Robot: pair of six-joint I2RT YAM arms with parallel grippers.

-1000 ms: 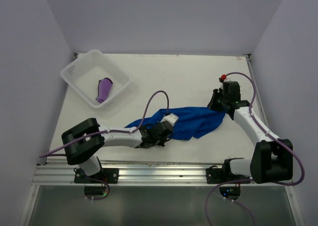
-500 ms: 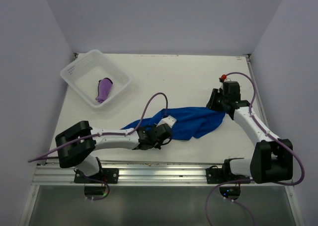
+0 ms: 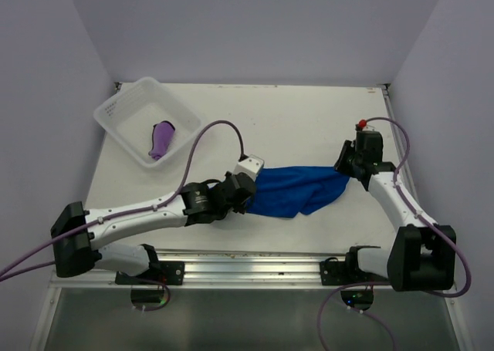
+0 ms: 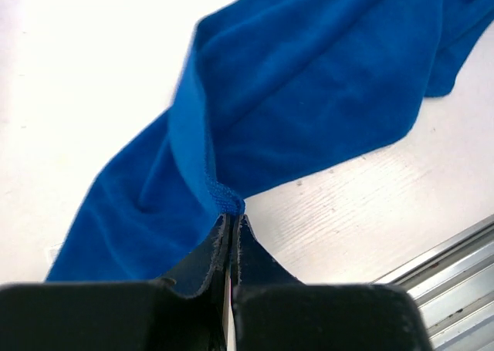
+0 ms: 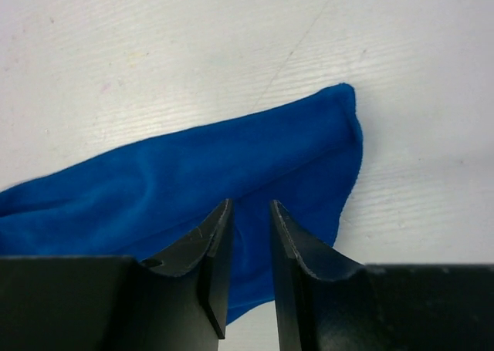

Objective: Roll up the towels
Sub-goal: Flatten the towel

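Observation:
The royal blue towel (image 3: pixel 297 189) lies bunched on the white table between the two arms. My left gripper (image 3: pixel 247 190) is shut on the towel's hem at its left end. In the left wrist view the jaws (image 4: pixel 231 214) pinch the hem and the blue towel (image 4: pixel 309 81) stretches away from them. My right gripper (image 3: pixel 345 167) hovers over the towel's right corner. In the right wrist view its jaws (image 5: pixel 248 212) stand a little apart, with the blue towel (image 5: pixel 154 181) showing below the gap. The purple towel (image 3: pixel 161 138) lies rolled in the basket.
The white plastic basket (image 3: pixel 116 108) stands at the back left. A metal rail (image 3: pixel 255 262) runs along the table's near edge. Purple cables loop over both arms. Grey walls close in the back and sides.
My left arm has risen and moved a little left and away from the near edge, lifting the towel's left end. My right gripper has shifted a little right, at the towel's corner.

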